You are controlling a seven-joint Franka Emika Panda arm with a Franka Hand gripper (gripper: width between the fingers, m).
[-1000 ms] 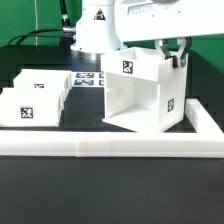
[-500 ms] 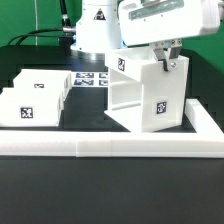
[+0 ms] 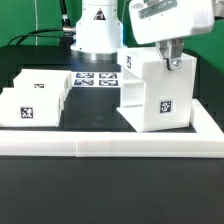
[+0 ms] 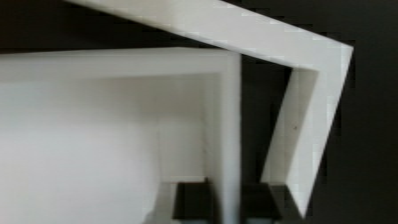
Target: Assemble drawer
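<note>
Black tabletop (image 3: 40, 190), green backdrop, arm base (image 3: 97, 30) at 12 o'clock in the exterior view.

Drawer shell (image 3: 155, 95): large hollow white cube with tags on two faces, standing at about 3 o'clock on the table. It is turned slightly off square, close inside the corner of the border rail (image 3: 110, 148). Cannot tell whether its underside rests on the table or is just clear of it.

Gripper (image 3: 172, 60): reaches down from above and pinches the shell's upper wall near one edge. In the wrist view the dark fingertips sit either side of a thin white panel, gripper (image 4: 237, 205) closed on it.

Two flat boxes (image 3: 35, 95): one behind the other at 9 o'clock, well apart from the shell, untouched. Marker board (image 3: 95, 80): flat at 12 o'clock, between boxes and shell.

Risks, by judgement:
- The hold is on a thin wall, off the shell's centre, so the shell could pivot or slip in the pads.
- A lower corner could catch the rail, which lies close at 3 and 6 o'clock.
- The panel may flex under the squeeze, spoiling alignment for the boxes.
</note>
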